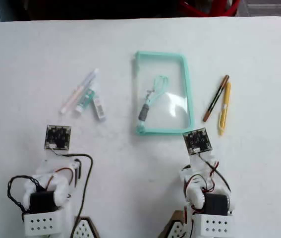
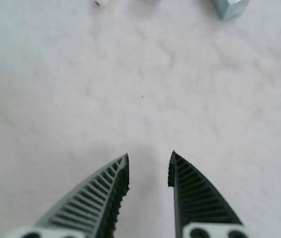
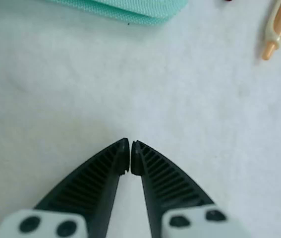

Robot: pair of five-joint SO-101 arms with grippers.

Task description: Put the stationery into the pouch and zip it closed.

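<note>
Table (image 1: 26, 54), high view: pouch (image 1: 172, 84) lies flat at mid-table, long side running from near edge to far edge, with a cord (image 1: 152, 96) on its clear face. Left of it, well apart, is a loose cluster of pastel pen (image 1: 79, 91), green stick (image 1: 85, 100) and white stick (image 1: 98, 106), lying close together and partly touching. Right of the pouch, brown pen (image 1: 215, 98) and yellow pen (image 1: 224, 108) lie side by side, angled alike. Left arm (image 1: 43, 198) is folded back at the near edge toward the left corner, its wrist just short of the cluster. Right arm (image 1: 207, 198) is folded back at the near edge right of centre, its wrist just beside the pouch's near right corner.

Left wrist view: left gripper (image 2: 149, 156) is over bare table, fingers a little apart and nothing between them. The ends of the cluster lie just ahead.

Right wrist view: right gripper (image 3: 130, 145) is over bare table, fingertips touching and holding nothing. The pouch's rim lies ahead, and the yellow pen's tip off to one side.
</note>
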